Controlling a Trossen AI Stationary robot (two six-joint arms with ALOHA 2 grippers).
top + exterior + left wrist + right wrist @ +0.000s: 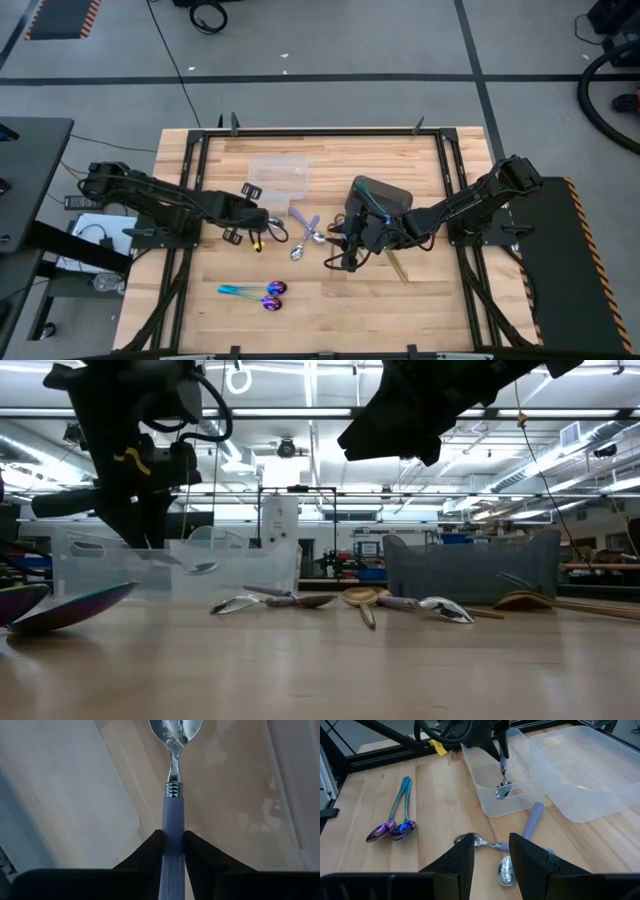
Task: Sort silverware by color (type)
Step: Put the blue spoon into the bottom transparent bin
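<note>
One silver spoon (174, 780) is pinched by its lavender handle in the left claw (173, 842); right claw (491, 851) hangs narrowly parted; no writing readable.

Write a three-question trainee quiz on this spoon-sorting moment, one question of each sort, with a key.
1. True or false: the left gripper is shut on the lilac handle of a silver-bowled spoon, held above the clear plastic container.
2. How many iridescent blue-purple spoons with teal handles lie side by side on the wooden table?
A. one
B. two
C. four
3. Fill in: the right gripper hangs open over the loose spoons on the table, beside the dark grey ____.

Key: 1 true; 2 B; 3 bin.
</note>
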